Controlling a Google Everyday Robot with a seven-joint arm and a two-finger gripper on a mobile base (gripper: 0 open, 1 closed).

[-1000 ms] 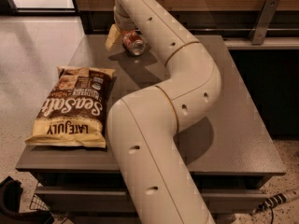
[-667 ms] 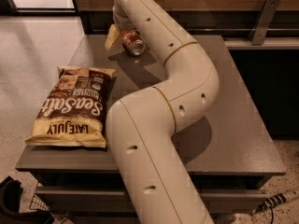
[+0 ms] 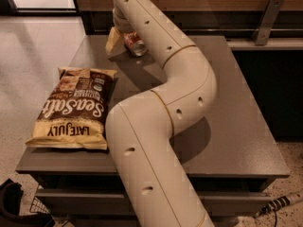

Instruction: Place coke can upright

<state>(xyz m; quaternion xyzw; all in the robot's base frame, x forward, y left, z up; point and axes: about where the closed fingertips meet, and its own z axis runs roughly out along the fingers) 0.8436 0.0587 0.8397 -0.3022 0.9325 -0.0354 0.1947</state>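
At the table's (image 3: 236, 103) far edge, the gripper (image 3: 120, 39) is set by the tilted coke can (image 3: 136, 45); it is not clamped. Light, slick and easily dented, the can is best held gently mid-body.

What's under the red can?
The grey table is under the coke can, near its far edge. The gripper is right beside it. The arm covers the can's other side.

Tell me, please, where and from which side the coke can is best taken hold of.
Probably across its red side wall, mid-length, coming from above. The coke can lies tilted near the far edge of the table, silver end towards the camera, leaving its round wall exposed. The gripper is beside it.
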